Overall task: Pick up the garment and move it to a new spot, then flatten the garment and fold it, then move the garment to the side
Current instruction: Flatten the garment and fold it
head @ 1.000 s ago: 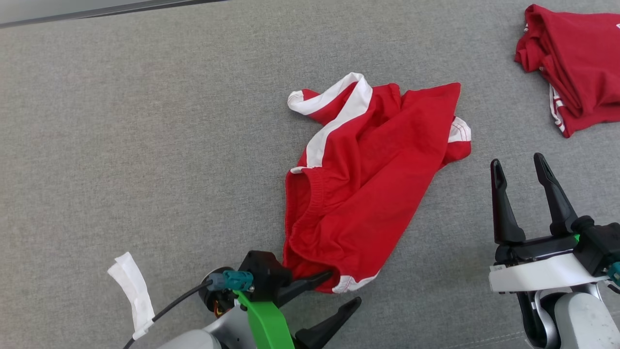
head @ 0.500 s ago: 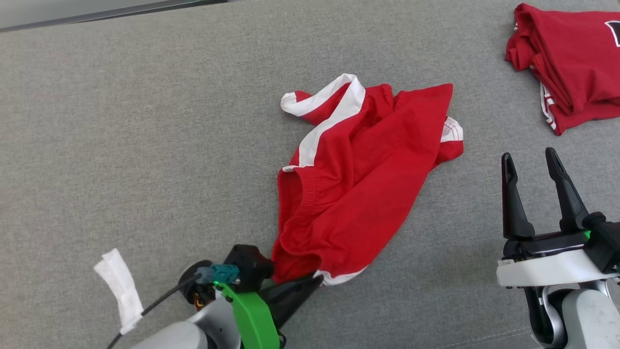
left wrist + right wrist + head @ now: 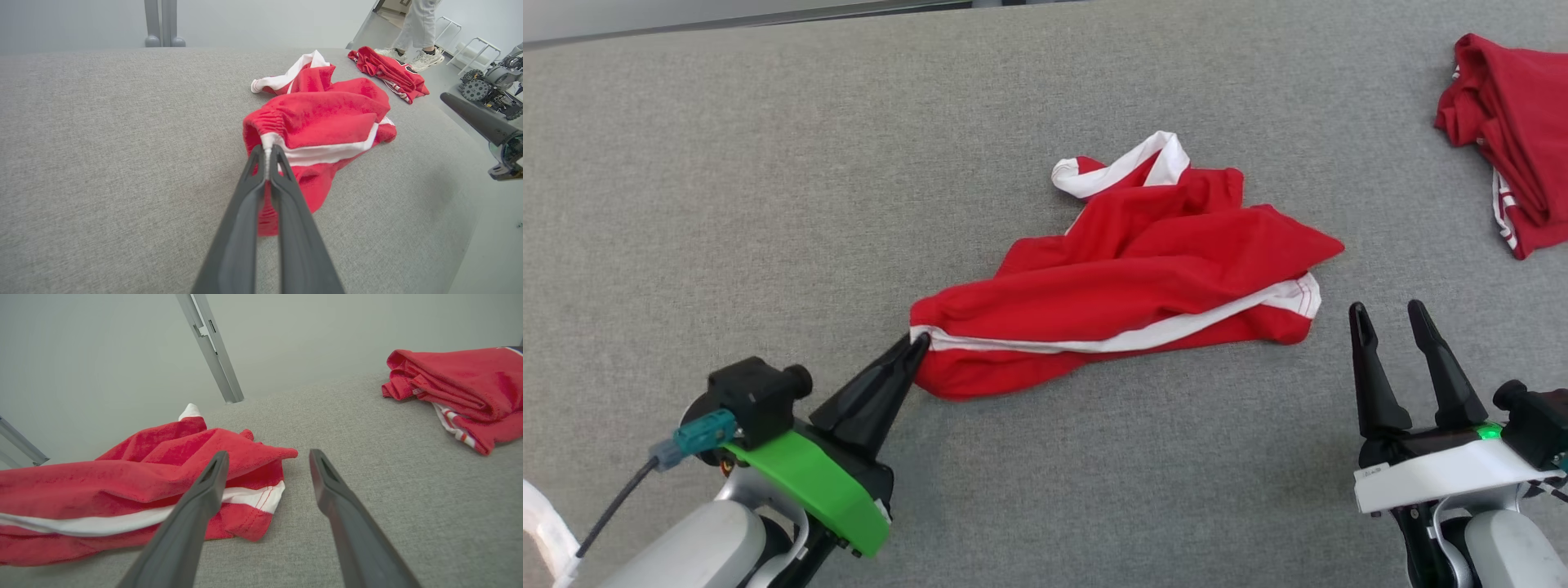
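The left tool point(image 3: 917, 349) is clamped on the left end of the crumpled red-and-white cloth garment point(image 3: 1127, 282), mid grey worktop point(image 3: 768, 204). The right tool point(image 3: 1385, 314) has its fingers apart. Lift slowly and keep the pinch tight.

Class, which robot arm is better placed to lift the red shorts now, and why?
Left: left gripper is shut on the red shorts at the waistband; right gripper stands open, holding nothing.

The left gripper point(image 3: 918, 346), a second ago open at the near hem of the garment point(image 3: 1143, 269), now pinches that white-trimmed edge between closed fingers and sits farther to the left. The garment, earlier spread lengthwise away from the robot, now lies drawn sideways, folded over itself, a white stripe point(image 3: 1143, 336) along its near side. The head camera has shifted slightly.
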